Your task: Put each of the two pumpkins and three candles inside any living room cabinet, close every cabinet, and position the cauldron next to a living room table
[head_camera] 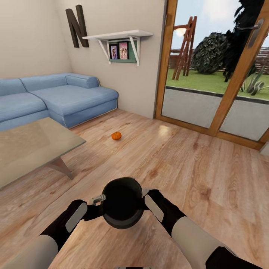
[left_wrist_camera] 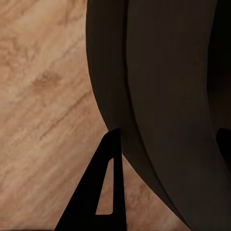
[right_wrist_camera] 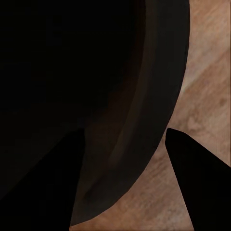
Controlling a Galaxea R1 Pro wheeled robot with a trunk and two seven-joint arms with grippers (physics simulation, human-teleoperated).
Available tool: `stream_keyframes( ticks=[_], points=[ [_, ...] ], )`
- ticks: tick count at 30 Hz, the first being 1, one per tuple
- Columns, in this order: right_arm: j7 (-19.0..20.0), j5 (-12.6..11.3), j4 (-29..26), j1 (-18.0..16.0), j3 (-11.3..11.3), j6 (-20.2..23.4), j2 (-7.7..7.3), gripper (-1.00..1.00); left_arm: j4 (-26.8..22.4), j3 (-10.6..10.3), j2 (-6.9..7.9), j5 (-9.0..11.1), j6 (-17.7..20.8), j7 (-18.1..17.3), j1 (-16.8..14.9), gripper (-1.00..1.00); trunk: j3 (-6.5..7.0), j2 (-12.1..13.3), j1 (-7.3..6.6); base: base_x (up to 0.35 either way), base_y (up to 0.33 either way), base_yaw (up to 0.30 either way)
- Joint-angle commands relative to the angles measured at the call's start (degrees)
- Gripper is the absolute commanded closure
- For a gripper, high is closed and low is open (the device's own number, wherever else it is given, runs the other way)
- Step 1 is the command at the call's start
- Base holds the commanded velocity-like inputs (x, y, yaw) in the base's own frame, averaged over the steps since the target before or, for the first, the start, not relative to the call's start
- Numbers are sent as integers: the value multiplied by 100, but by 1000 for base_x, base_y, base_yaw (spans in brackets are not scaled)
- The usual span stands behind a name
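Note:
The black cauldron hangs over the wood floor just in front of me, held between both hands. My left gripper is shut on its left rim and my right gripper on its right rim. In the left wrist view the cauldron's wall sits between the fingers of the left gripper. The right wrist view has the rim straddled by the right gripper. One orange pumpkin lies on the floor ahead. The pale table stands to the left.
A blue corner sofa runs along the left wall behind the table. Wood-framed glass doors to a garden stand at the right. A white wall shelf hangs above. Bare wood floor stretches ahead and to the right.

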Motion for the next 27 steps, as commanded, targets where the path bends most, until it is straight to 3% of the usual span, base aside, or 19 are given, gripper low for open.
stream_keyframes(
  ticks=[1, 27],
  points=[
    [39, -261, -62, -5, 73, -56, 0, 100, -1, 75, 11, 72, 17, 37, -5, 100, -5, -3, -2, 0, 0, 284],
    [34, -261, -71, -5, 75, -56, 0, 100, -1, 81, 11, 72, 17, -17, -5, 100, -5, -3, -2, 0, 0, 285]
  ],
)
